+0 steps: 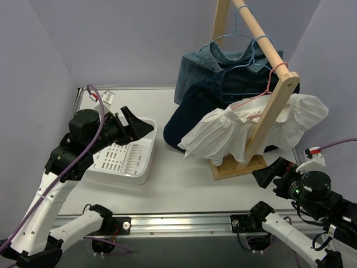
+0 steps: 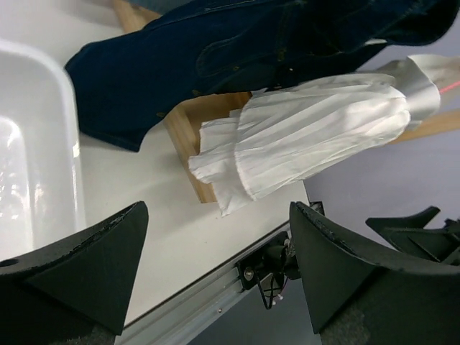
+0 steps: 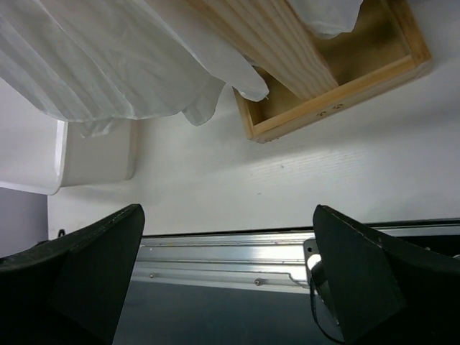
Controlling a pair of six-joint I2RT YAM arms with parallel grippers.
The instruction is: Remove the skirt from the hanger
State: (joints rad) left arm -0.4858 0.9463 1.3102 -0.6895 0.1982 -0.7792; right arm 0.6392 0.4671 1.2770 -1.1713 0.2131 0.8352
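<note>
Skirt (image 1: 220,137) hangs on the pink hanger (image 1: 251,100), near end of the wooden rack (image 1: 262,30), right side of the tabletop (image 1: 178,178). Left gripper (image 1: 139,125) over the white basket (image 1: 148,162) and right gripper (image 1: 268,170) by the rack base are both spread wide, empty. I'd pinch the ruffled top and slide it off slowly.

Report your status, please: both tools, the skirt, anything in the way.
Left tool open, empty, near the tray. Right tool open, empty, by the rack base. Skirt on its hanger. Wooden post crosses it; denim close behind.
</note>
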